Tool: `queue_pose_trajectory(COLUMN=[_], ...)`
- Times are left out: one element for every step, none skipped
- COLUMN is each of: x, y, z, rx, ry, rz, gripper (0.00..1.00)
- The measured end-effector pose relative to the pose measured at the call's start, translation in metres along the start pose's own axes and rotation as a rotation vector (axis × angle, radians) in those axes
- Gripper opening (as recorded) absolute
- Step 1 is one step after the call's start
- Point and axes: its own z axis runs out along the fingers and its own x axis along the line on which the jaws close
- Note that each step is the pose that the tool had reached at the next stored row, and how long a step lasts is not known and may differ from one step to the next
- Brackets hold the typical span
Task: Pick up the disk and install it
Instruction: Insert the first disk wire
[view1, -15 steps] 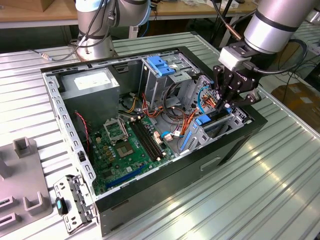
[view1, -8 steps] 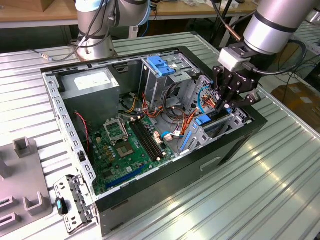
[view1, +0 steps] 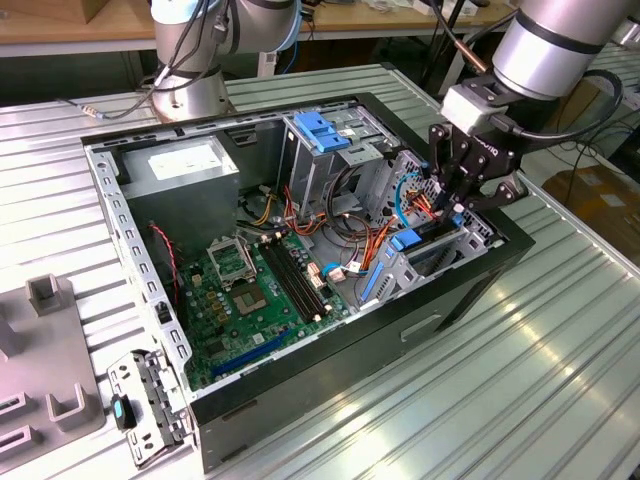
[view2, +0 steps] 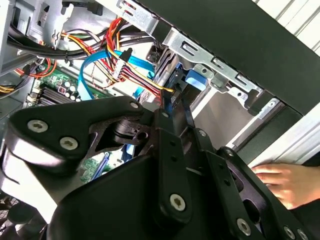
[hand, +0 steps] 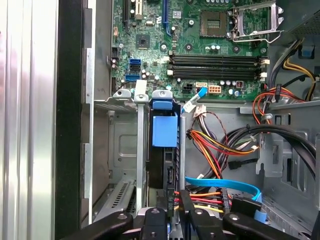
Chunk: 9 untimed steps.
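A: Gripper (view1: 458, 205) is reaching into the open computer case (view1: 470, 290) at the exterior view's right, fingers pinching together on the disk (hand: 164, 145), which is sitting edge-up in the drive bay (hand: 122, 145).

B: Count?

A: One disk, one gripper, one person's hand (view2: 285, 182) resting near the case wall.

B: Risks?

A: I judge the blue cable (hand: 225, 184) and the orange wires (hand: 215, 145), lying just beside the bay, could be snagging; a tilted disk might be jamming against the rails.

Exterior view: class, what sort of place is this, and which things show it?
Probably a robotics lab or workshop: an open computer case on a ribbed metal table, a robot arm, wooden benches behind.
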Motion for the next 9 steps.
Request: queue_pose_trajectory(x=[0.0,0.0,0.0,0.0,0.0,0.0,0.0,0.0,0.0], y=[0.0,0.0,0.0,0.0,0.0,0.0,0.0,0.0,0.0], z=[-0.0001,-0.0002,-0.0002,-0.0002,-0.0002,-0.0003,-0.0003,-0.0003,-0.0003], rx=[0.0,0.0,0.0,0.0,0.0,0.0,0.0,0.0,0.0], ry=[0.0002,0.0003,0.0002,0.0003,0.0002,0.0003,0.0003,0.0002,0.0003], rz=[0.0,0.0,0.0,0.0,0.0,0.0,0.0,0.0,0.0], gripper=[0.23,0.23,0.16,0.11,0.11,0.11,0.11,0.11,0.11])
